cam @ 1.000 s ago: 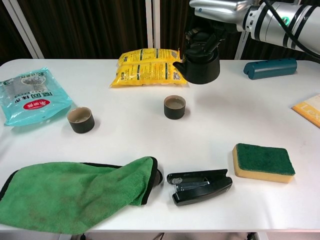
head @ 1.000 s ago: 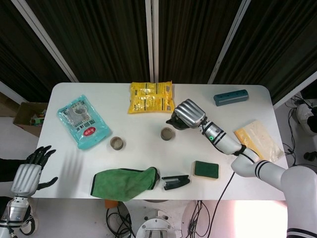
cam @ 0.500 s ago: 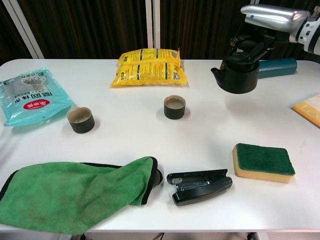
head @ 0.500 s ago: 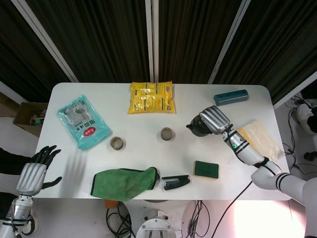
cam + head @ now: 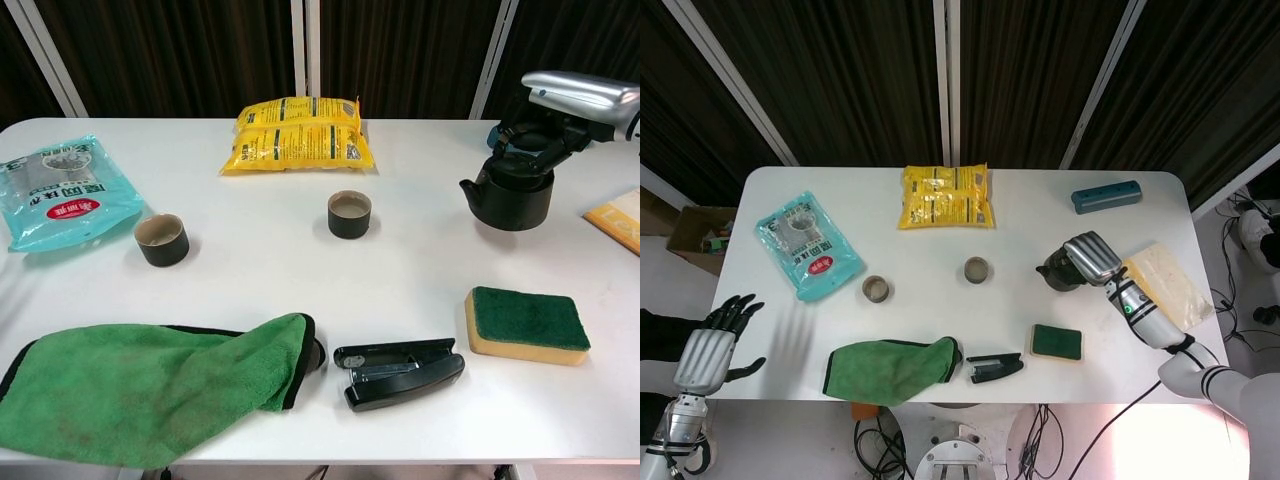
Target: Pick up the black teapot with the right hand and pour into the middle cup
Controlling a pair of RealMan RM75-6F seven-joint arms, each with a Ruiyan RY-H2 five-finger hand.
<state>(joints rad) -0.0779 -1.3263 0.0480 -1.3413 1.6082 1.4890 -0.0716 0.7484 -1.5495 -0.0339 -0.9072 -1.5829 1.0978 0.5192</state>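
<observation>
Nearest to me a soft green cloth [image 5: 150, 385], a glossy black stapler [image 5: 400, 372] and a spongy green-and-yellow sponge [image 5: 527, 325] are lying on the smooth white counter [image 5: 270, 270]. Farther off, my right hand [image 5: 1095, 259] is gripping the round black teapot [image 5: 512, 195] by its top, upright and right of the small dark middle cup [image 5: 350, 214]. Judging from this, I am finishing after the pour or setting the pot down, while my left hand [image 5: 712, 345] is waiting with fingers spread, holding nothing.

Black teapot [image 5: 513, 195] farther right, lower.
</observation>
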